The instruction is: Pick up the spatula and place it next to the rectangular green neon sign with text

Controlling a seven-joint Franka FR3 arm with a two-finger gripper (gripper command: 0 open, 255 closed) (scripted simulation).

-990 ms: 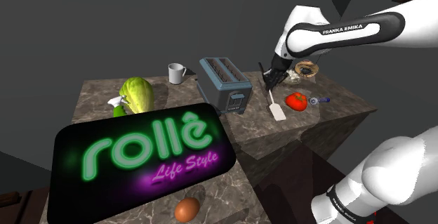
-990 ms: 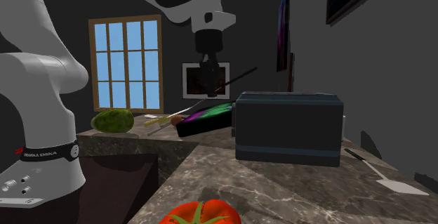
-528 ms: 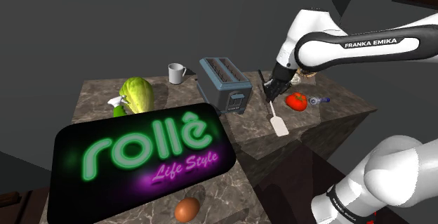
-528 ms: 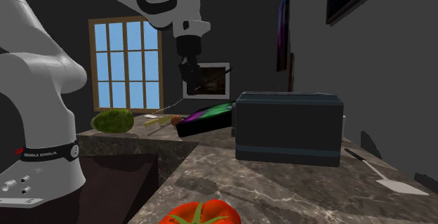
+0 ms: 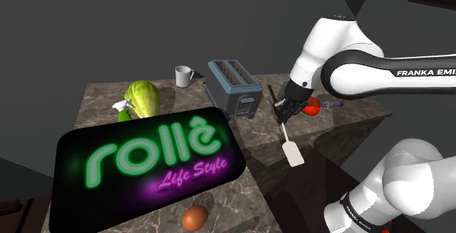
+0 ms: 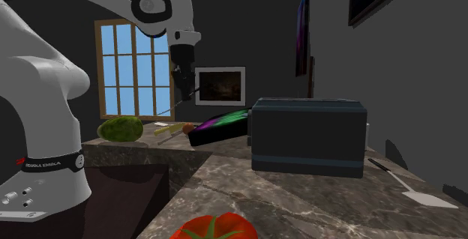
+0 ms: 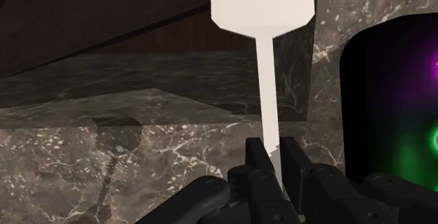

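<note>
My gripper (image 5: 281, 112) is shut on a spatula (image 5: 291, 151), clasping its thin handle while the white blade hangs down over the counter's front edge. In the wrist view the fingers (image 7: 256, 161) pinch the white handle (image 7: 268, 89), and the blade (image 7: 261, 5) points away from the hand. The neon sign (image 5: 146, 162) is a black rounded rectangle with green and purple lettering, lying at the shoulder view's lower left; its edge (image 7: 393, 103) glows beside the gripper. In the second exterior view the gripper (image 6: 182, 80) hangs in front of the window, above the sign (image 6: 217, 125).
A grey toaster (image 5: 234, 85) stands mid-counter (image 5: 256, 133), with a tomato (image 5: 312, 105) behind the gripper. A lettuce (image 5: 142, 96) and a mug (image 5: 183, 76) sit beyond the sign, an egg (image 5: 194, 217) in front of it. Another white spatula-like tool (image 6: 412, 189) lies beside the toaster (image 6: 307, 136).
The arm has carried the spatula away from the tomato, toward the counter's front edge and lower in the shoulder view. In the second exterior view the gripper moved left.
</note>
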